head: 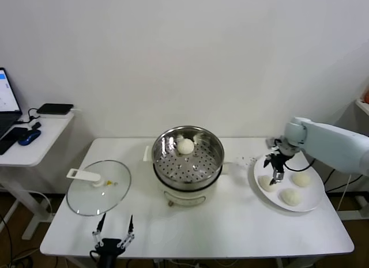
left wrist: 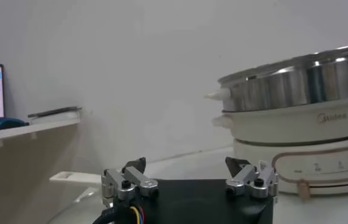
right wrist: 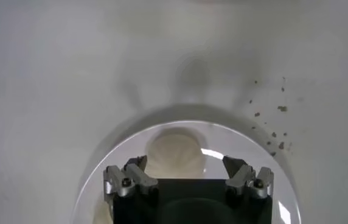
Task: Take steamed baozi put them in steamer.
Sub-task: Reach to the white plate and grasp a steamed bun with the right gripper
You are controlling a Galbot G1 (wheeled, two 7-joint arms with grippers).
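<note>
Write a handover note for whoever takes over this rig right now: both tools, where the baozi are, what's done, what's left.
Right tool: open, empty, hovering over the nearest bun on the white plate.
Left tool: open, idle at the table's front edge near the glass lid.
Done: one baozi sits in the steamer.
Left: three baozi on the plate to move into the steamer.

Glass lid (head: pixel 98 187) lay flat on the white table (head: pixel 230 233), white plate (head: pixel 314 202) sat at the right, and a laptop (head: pixel 7 104) stood on the side desk (head: pixel 34 144).
</note>
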